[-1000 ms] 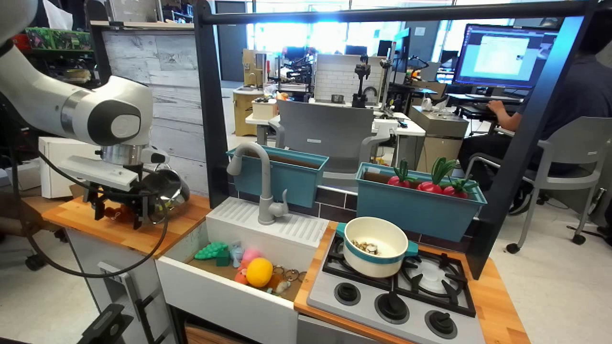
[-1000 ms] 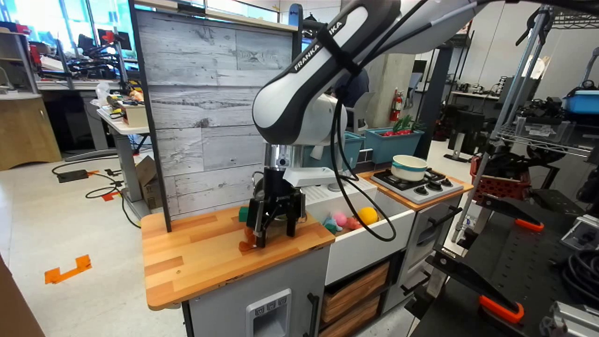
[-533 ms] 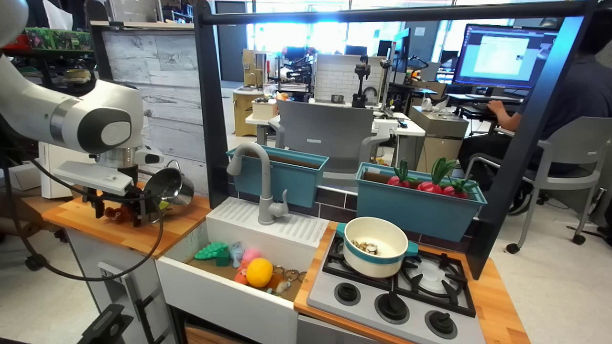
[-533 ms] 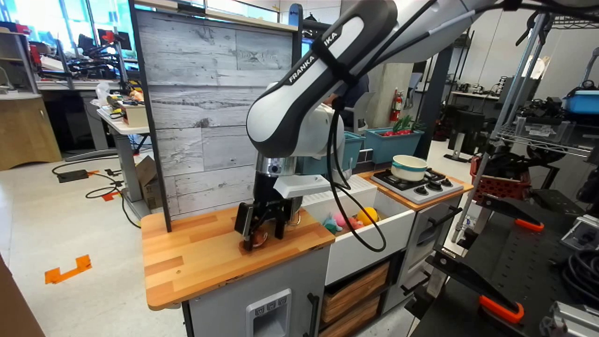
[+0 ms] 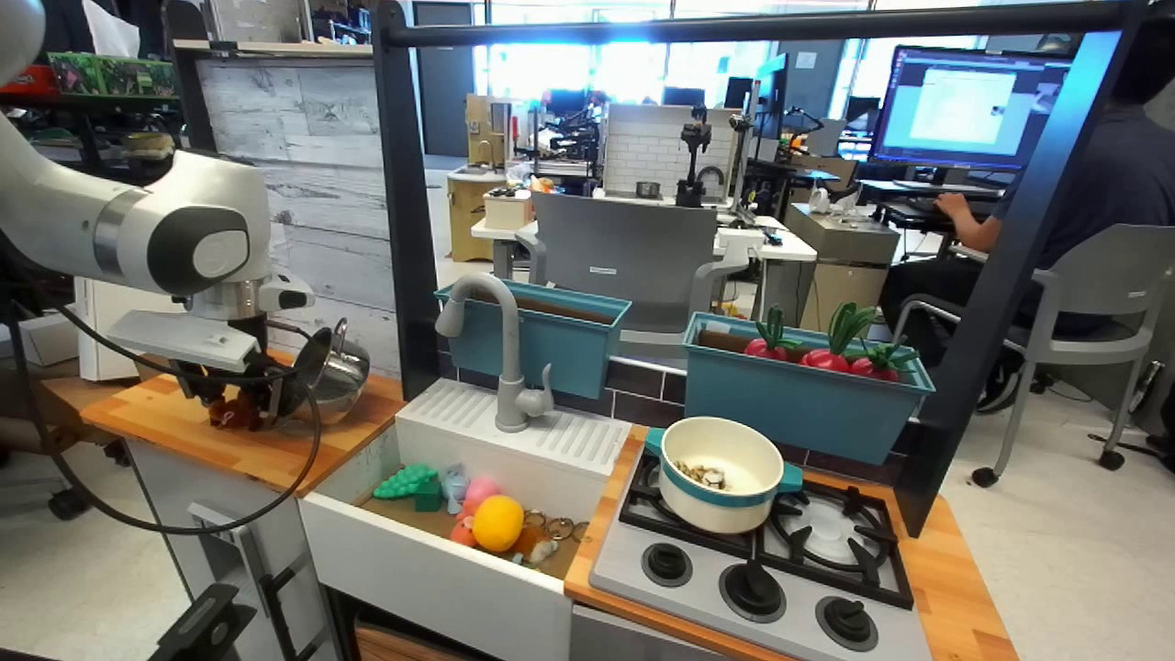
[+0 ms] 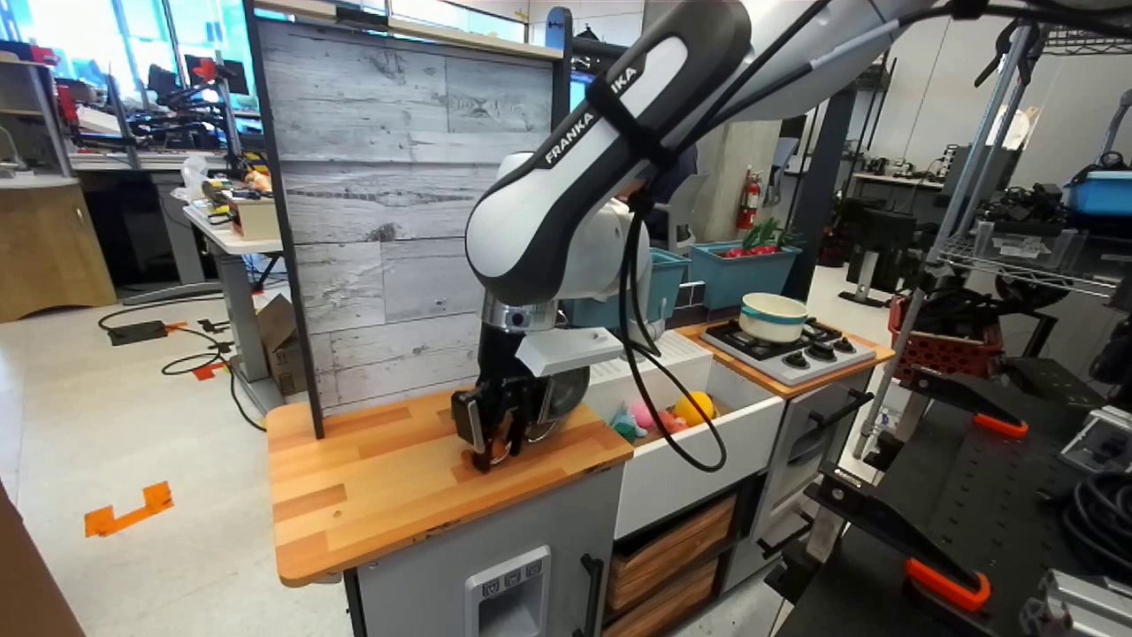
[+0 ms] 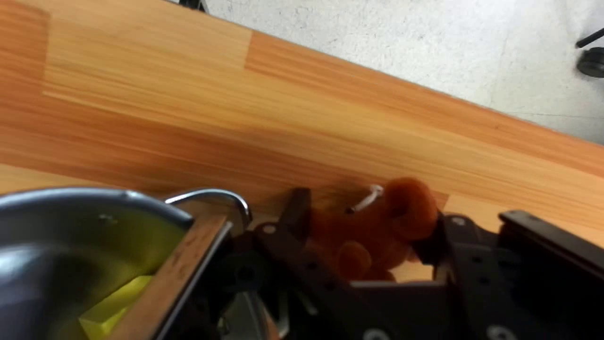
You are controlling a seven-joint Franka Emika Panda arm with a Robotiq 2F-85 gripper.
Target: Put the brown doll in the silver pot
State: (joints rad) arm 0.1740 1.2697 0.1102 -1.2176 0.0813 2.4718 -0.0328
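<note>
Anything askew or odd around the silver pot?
Yes: a lid-like metal disc stands steeply tilted, nearly on edge, between the silver pot and the tool. Such a piece would normally lie flat or cover the pot; here it might catch the brown doll. What props it up isn't clear.

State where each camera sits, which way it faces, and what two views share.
In an exterior view: raised, in front of the stovetop, looking down across it; the arm at picture left.
In an exterior view: raised, before the countertop, looking obliquely toward the sink; arm at top right.
Wrist view: on the wrist, looking down at the countertop; the pincer clasps the brown doll.
Both exterior views share the arm, sink and cream-white pot.
</note>
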